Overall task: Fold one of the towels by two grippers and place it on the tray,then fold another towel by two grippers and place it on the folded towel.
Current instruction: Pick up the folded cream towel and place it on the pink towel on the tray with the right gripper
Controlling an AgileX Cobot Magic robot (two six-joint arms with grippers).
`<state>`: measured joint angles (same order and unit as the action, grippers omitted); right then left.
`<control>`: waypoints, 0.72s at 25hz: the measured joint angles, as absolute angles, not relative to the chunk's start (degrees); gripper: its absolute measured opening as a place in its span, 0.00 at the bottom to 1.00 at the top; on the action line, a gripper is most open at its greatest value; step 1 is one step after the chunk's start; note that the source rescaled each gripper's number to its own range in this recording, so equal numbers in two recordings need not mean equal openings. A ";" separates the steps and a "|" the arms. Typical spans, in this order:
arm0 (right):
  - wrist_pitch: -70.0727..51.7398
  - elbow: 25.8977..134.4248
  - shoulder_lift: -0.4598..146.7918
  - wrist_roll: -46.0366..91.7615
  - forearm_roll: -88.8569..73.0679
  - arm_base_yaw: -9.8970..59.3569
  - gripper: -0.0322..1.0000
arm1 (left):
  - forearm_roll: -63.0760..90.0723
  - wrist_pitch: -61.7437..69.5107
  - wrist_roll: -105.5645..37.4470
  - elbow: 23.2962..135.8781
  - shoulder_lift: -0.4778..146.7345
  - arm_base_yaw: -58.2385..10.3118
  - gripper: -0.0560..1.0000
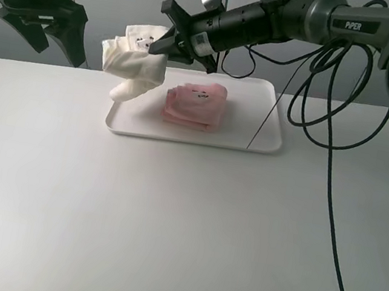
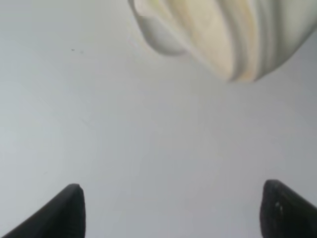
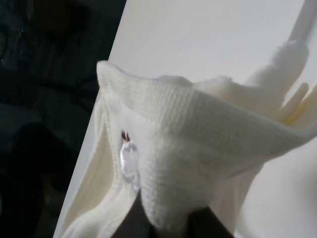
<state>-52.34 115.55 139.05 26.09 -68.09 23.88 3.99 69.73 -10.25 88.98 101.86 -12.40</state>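
The right gripper (image 1: 154, 46) is closed tight on the cream towel (image 1: 136, 60) and holds it up in the air, above the left end of the tray (image 1: 267, 139). The towel hangs down from the fingers in a bunched, folded shape, and its lowest part reaches close to the left rim of the tray; I cannot tell if it touches the rim. In the right wrist view the cream towel (image 3: 198, 148) fills most of the picture, with the cloth pinched at the place where the fingers meet.

The left gripper (image 2: 171, 210) stands wide open and holds nothing. Its two black fingertips (image 2: 62, 213) are far apart over the bare white desk (image 1: 165, 223), and a piece of the cream towel (image 2: 223, 34) hangs in front of it, not touching. In the high view the left arm (image 1: 35, 1) is raised over the back left corner of the desk.

The pink towel (image 1: 195, 105) lies folded in the middle of the tray, which sits toward the back edge of the desk
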 joint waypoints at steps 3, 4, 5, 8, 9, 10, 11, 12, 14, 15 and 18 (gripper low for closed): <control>-52.34 116.21 139.05 25.35 -67.97 22.46 0.10 | 4.10 69.73 -10.25 88.98 101.86 -12.40 0.92; -52.51 116.21 139.05 24.65 -67.73 21.70 0.10 | 4.10 69.73 -10.34 88.98 101.86 -12.40 0.92; -52.51 116.21 139.05 24.07 -67.20 21.02 0.10 | 4.10 69.73 -10.34 88.98 101.86 -12.40 0.92; -52.51 116.21 139.05 21.70 -62.29 18.94 0.10 | 4.21 69.73 -10.34 88.98 101.86 -12.40 0.92; -52.51 116.21 139.05 20.81 -60.54 18.48 0.10 | 4.21 69.73 -10.34 88.98 101.86 -12.40 0.92; -52.51 116.21 139.05 19.61 -58.26 18.15 0.10 | 4.21 69.73 -10.37 88.98 101.86 -12.40 0.92; -52.51 116.21 139.05 18.28 -55.78 17.76 0.10 | 4.21 69.73 -10.37 88.98 101.86 -12.40 0.92; -52.51 116.21 139.05 17.30 -53.79 17.49 0.10 | 4.21 69.73 -10.37 88.98 101.86 -12.40 0.92; -52.51 116.21 139.05 14.96 -49.45 17.28 0.10 | 4.21 69.73 -10.37 88.98 101.86 -12.40 0.92; -52.51 116.21 139.46 13.91 -47.90 17.28 0.10 | 4.21 69.73 -10.47 88.98 101.86 -12.40 0.92; -52.51 116.21 140.84 11.82 -45.75 17.28 0.10 | 4.21 69.73 -10.47 88.98 101.86 -12.40 0.92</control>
<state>-52.51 116.21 140.84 11.82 -45.75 17.28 4.21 69.73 -10.47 88.98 101.86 -12.40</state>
